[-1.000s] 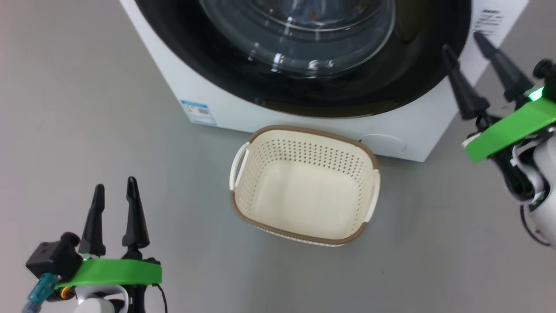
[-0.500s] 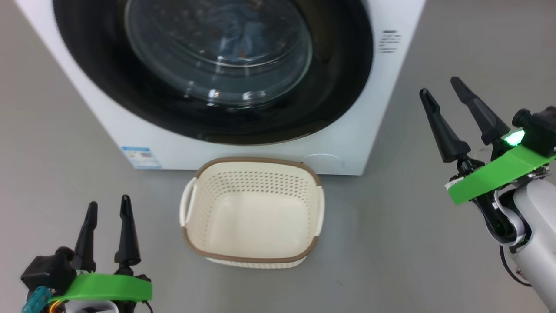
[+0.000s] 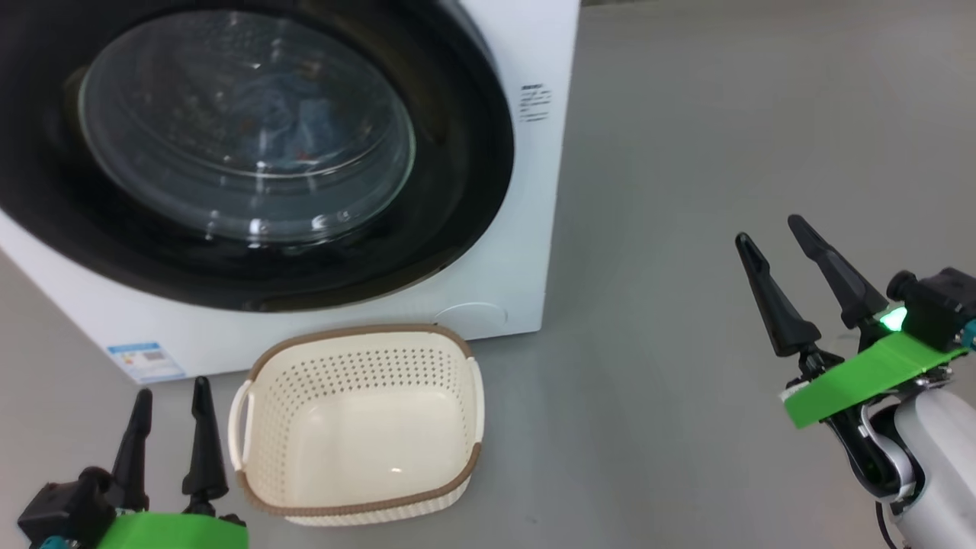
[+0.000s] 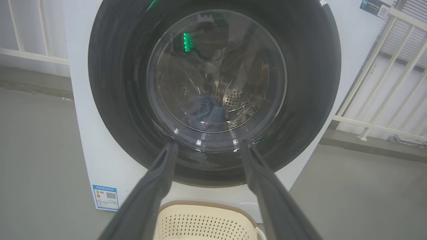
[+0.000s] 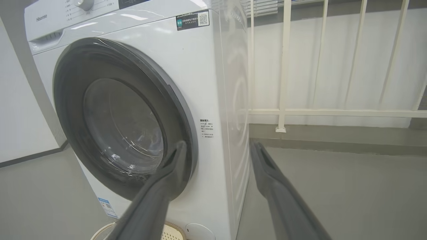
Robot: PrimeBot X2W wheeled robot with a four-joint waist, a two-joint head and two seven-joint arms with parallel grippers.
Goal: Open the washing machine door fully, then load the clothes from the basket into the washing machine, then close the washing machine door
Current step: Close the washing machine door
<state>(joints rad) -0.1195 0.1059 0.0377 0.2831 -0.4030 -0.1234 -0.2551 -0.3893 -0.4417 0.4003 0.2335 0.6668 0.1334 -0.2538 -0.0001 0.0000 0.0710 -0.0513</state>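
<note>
Left jaws and right jaws are shown spread, nothing held; the left pair stands just beside the basket [image 3: 366, 366], the right pair well apart from it. The basket lies bare on the floor [image 3: 686, 152] before the washing machine [image 3: 534, 229]. The washing machine door [image 3: 457, 191] is shut, blue clothes [image 4: 205, 110] visible behind its glass. The closing step is judged done; only a latch check is called for.

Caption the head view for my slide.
Shut washing machine door, clothes behind its glass, basket empty in front, left gripper and right gripper open.
</note>
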